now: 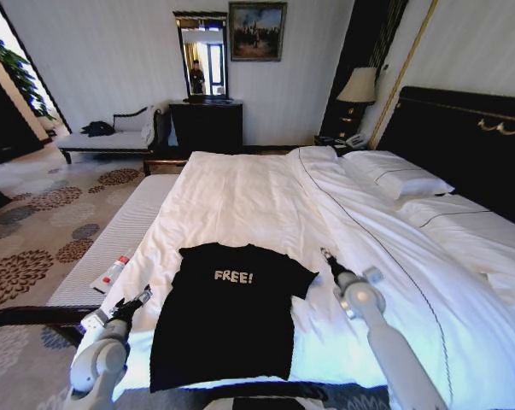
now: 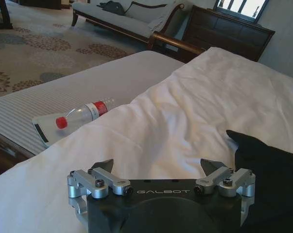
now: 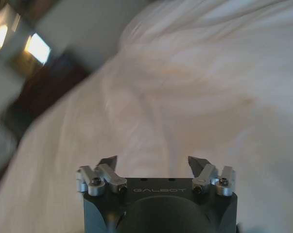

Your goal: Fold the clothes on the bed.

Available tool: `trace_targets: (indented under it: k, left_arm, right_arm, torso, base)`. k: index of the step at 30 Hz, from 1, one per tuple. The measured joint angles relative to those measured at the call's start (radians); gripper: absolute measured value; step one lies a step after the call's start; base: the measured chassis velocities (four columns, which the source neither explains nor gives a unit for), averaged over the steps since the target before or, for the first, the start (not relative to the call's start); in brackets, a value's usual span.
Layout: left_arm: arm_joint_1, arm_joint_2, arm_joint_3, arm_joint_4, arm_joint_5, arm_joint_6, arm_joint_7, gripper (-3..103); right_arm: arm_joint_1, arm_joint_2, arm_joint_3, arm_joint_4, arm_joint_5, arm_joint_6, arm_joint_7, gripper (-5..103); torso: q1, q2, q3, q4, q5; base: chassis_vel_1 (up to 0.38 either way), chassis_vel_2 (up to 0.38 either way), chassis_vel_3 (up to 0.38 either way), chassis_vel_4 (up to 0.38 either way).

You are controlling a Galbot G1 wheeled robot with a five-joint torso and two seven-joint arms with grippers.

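Observation:
The clothes, a black T-shirt with white "FREE!" lettering, lie flat and spread out near the foot of the bed. My left gripper hovers just off the shirt's left side, open, with nothing between its fingers; the left wrist view shows it over white duvet with a black shirt sleeve beside it. My right gripper stands off the shirt's right sleeve, open and empty. The right wrist view has it above bare white bedding.
A plastic bottle with a red cap lies on a striped bench at the bed's left side, also the bottle. White pillows and a dark headboard are at right. A chaise and dresser stand against the far wall.

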Motion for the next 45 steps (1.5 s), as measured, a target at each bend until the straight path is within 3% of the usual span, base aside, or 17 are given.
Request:
trace_targets:
  k: [3, 9, 11, 13, 14, 16, 22, 33, 36, 41, 45]
  left_arm:
    - [0.001, 0.003, -0.007, -0.019, -0.013, 0.004, -0.004, 100]
    - [0.005, -0.009, -0.011, -0.041, -0.018, 0.007, -0.008, 100]
    - [0.005, -0.010, -0.012, -0.043, -0.018, 0.007, -0.008, 100]
    - [0.006, -0.014, -0.014, -0.048, -0.019, 0.007, -0.009, 100]
    - [0.006, -0.014, -0.014, -0.048, -0.019, 0.007, -0.009, 100]
    - [0.006, -0.010, -0.027, -0.048, -0.027, 0.007, -0.009, 100]
    - [-0.006, -0.009, -0.025, -0.034, -0.029, 0.007, -0.009, 100]
    - [-0.005, -0.001, -0.026, -0.033, -0.031, 0.007, -0.010, 100]
    - [-0.002, -0.003, -0.026, -0.034, -0.031, 0.006, -0.010, 100]
    - [0.002, -0.005, -0.026, -0.037, -0.031, 0.005, -0.011, 100]
    - [0.004, -0.007, -0.028, -0.041, -0.030, 0.005, -0.011, 100]
  right_arm:
    - [0.131, -0.030, -0.190, -0.095, -0.048, -0.057, -0.036, 96]
    - [0.318, 0.006, -0.423, -0.229, -0.152, -0.076, -0.066, 100]
    - [0.332, 0.012, -0.443, -0.247, -0.173, -0.070, -0.077, 100]
    - [0.385, 0.038, -0.505, -0.320, -0.274, -0.031, -0.150, 100]
    - [0.385, 0.038, -0.505, -0.320, -0.274, -0.031, -0.150, 100]
    - [0.471, 0.062, -0.585, -0.434, -0.352, -0.013, -0.285, 100]
    - [0.521, 0.102, -0.618, -0.527, -0.354, -0.023, -0.343, 100]
    - [0.522, 0.112, -0.615, -0.602, -0.356, -0.044, -0.388, 103]
    - [0.513, 0.109, -0.608, -0.604, -0.356, -0.040, -0.409, 90]
    - [0.509, 0.104, -0.602, -0.598, -0.354, -0.038, -0.421, 80]
    - [0.504, 0.099, -0.599, -0.592, -0.354, -0.037, -0.422, 58]
  torso:
    - [0.000, 0.000, 0.000, 0.0000, -0.0006]
    - [0.000, 0.000, 0.000, 0.0003, -0.0005]
    - [0.000, 0.000, 0.000, 0.0003, -0.0002]
    - [0.000, 0.000, 0.000, 0.0001, 0.0001]
    - [0.000, 0.000, 0.000, 0.0001, 0.0001]
    - [0.000, 0.000, 0.000, -0.0003, -0.0006]
    - [0.000, 0.000, 0.000, 0.0000, -0.0001]
    - [0.000, 0.000, 0.000, -0.0001, 0.0000]
    - [0.000, 0.000, 0.000, 0.0000, 0.0000]
    - [0.000, 0.000, 0.000, -0.0001, -0.0001]
    - [0.000, 0.000, 0.000, 0.0000, -0.0001]
  base:
    - [0.000, 0.000, 0.000, 0.000]
    - [0.000, 0.000, 0.000, 0.000]
    - [0.000, 0.000, 0.000, 0.000]
    - [0.000, 0.000, 0.000, 0.000]
    - [0.000, 0.000, 0.000, 0.000]
    - [0.000, 0.000, 0.000, 0.000]
    - [0.000, 0.000, 0.000, 0.000]
    - [0.000, 0.000, 0.000, 0.000]
    - [0.000, 0.000, 0.000, 0.000]
    - [0.000, 0.000, 0.000, 0.000]
    - [0.000, 0.000, 0.000, 0.000]
